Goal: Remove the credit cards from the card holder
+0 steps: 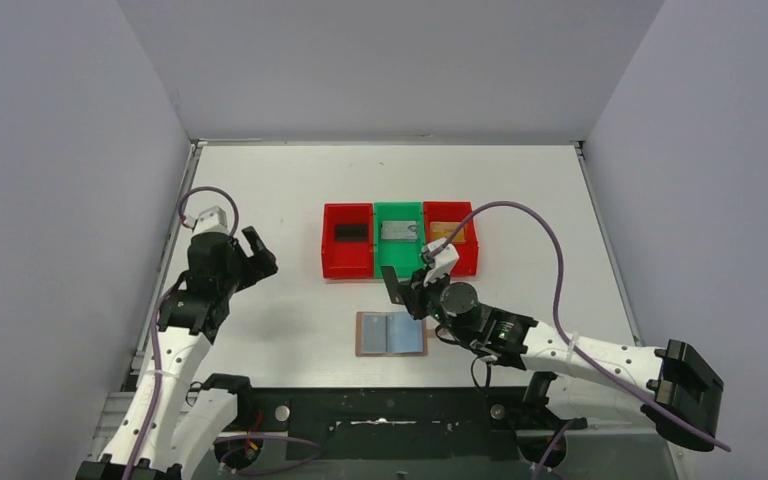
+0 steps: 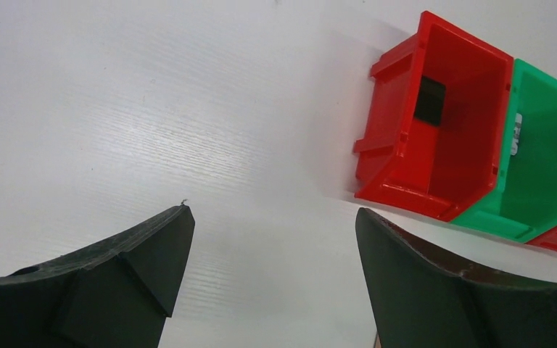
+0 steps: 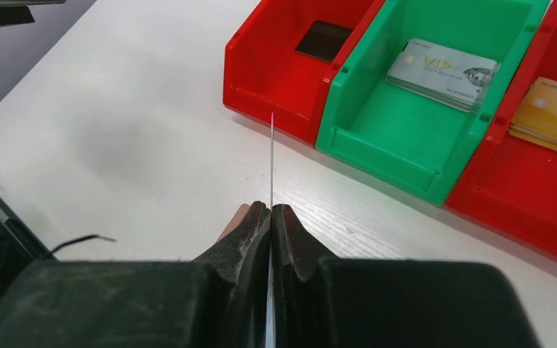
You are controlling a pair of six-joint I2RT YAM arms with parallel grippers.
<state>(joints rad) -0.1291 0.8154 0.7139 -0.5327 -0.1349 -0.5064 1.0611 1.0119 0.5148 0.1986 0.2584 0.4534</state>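
The card holder (image 1: pixel 390 333) lies open on the table, tan edges around pale blue pockets; only a tan corner (image 3: pixel 237 220) of it shows in the right wrist view. Just above it, my right gripper (image 1: pixel 403 290) (image 3: pixel 270 210) is shut on a thin dark credit card (image 1: pixel 392 288), seen edge-on as a fine line (image 3: pixel 271 159). Other credit cards lie in the bins: a black one (image 1: pixel 350 232) (image 3: pixel 323 41), a silver one (image 1: pixel 398 231) (image 3: pixel 442 72) and a gold one (image 1: pixel 444 230) (image 3: pixel 551 109). My left gripper (image 1: pixel 257 255) (image 2: pixel 272 214) hovers open and holds nothing, well left of the bins.
Three bins stand in a row behind the card holder: a red bin (image 1: pixel 348 262) (image 2: pixel 406 167), a green bin (image 1: pixel 398 264) (image 3: pixel 377 145) and another red bin (image 1: pixel 460 262) (image 3: pixel 522 196). Grey walls close in the table on three sides.
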